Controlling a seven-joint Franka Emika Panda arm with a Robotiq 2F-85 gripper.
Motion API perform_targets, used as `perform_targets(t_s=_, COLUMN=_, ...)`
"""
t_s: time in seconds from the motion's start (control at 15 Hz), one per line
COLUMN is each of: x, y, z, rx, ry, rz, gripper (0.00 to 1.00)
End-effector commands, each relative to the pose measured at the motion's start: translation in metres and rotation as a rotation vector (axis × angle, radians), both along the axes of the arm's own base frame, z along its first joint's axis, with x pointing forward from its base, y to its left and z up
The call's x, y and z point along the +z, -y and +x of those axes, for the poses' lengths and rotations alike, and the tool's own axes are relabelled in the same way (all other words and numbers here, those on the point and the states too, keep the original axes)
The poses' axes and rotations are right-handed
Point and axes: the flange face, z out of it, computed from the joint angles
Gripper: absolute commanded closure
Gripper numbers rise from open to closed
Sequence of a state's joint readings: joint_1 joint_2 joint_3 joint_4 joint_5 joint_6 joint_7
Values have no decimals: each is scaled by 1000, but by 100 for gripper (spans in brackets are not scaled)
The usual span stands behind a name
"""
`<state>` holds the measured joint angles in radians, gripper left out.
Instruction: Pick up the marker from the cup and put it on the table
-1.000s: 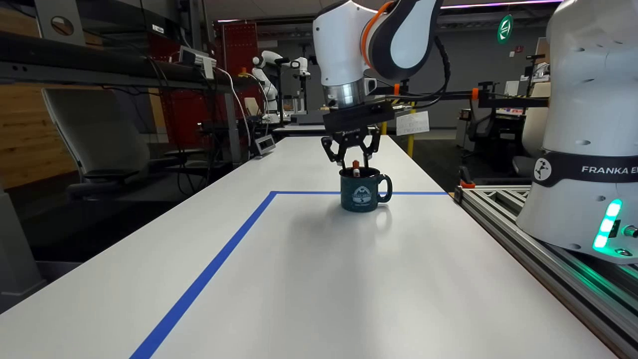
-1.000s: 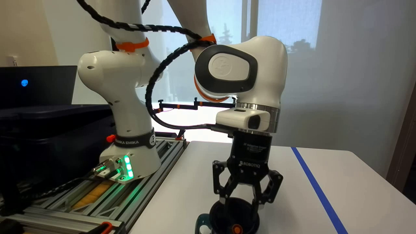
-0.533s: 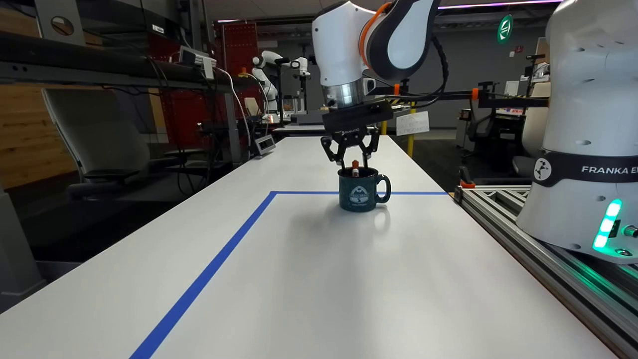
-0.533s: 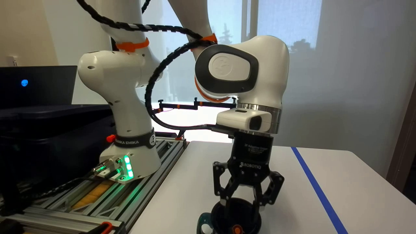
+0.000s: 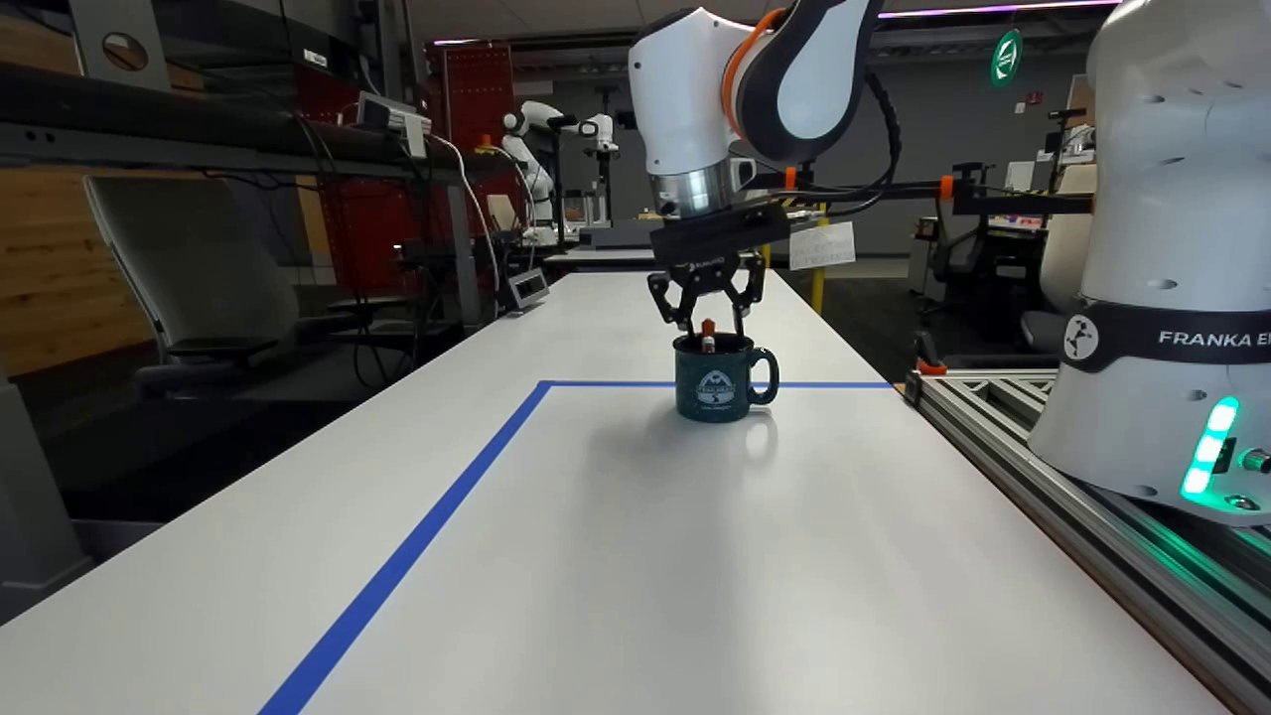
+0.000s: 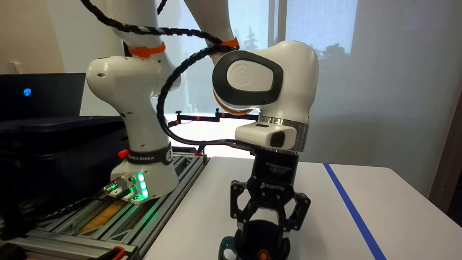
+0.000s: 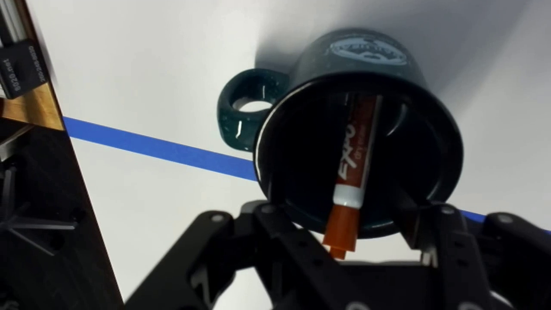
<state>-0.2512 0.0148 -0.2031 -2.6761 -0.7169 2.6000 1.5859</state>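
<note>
The dark teal cup (image 5: 713, 385) stands upright on the white table (image 5: 616, 576), by a line of blue tape, in both exterior views; the bottom of the cup is cut off in an exterior view (image 6: 240, 254). The marker (image 7: 357, 150) leans inside the cup, its orange cap (image 7: 343, 224) sticking out past the rim. The marker's cap also shows in both exterior views (image 5: 708, 328) (image 6: 263, 255). My gripper (image 7: 342, 198) is open above the cup, with its fingertips reaching into the cup's mouth on either side of the marker. The fingertips are dark and partly lost in the cup's shadow.
The cup's handle (image 5: 766, 375) points toward the robot base (image 5: 1172, 427) and its metal-railed bench (image 5: 1053, 516). Blue tape (image 5: 417, 541) runs along the table. A dark bin (image 6: 61, 162) and a laptop (image 6: 43, 95) stand behind the robot base.
The cup has shifted very slightly away from its handle side since a second ago. In the last half second my open gripper has moved a little toward the handle side. The marker remains in the cup.
</note>
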Motion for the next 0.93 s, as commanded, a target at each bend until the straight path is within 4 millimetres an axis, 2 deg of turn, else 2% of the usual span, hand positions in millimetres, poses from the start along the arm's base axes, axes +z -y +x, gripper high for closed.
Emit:
perform_targets(t_s=0.0, x=5, y=1, z=-11, rx=-23, ry=-2, rz=-12, gripper=41)
perform_targets(t_s=0.2, x=1, y=4, z=-11, rx=-31, ry=-4, rz=-12, gripper=44)
perform_targets(t_s=0.73, x=-5, y=1, z=-6, rx=-21, ry=-12, rz=-5, gripper=43)
perform_targets(t_s=0.87, x=-6, y=1, z=-4, rx=-20, ry=-12, rz=-5, gripper=47)
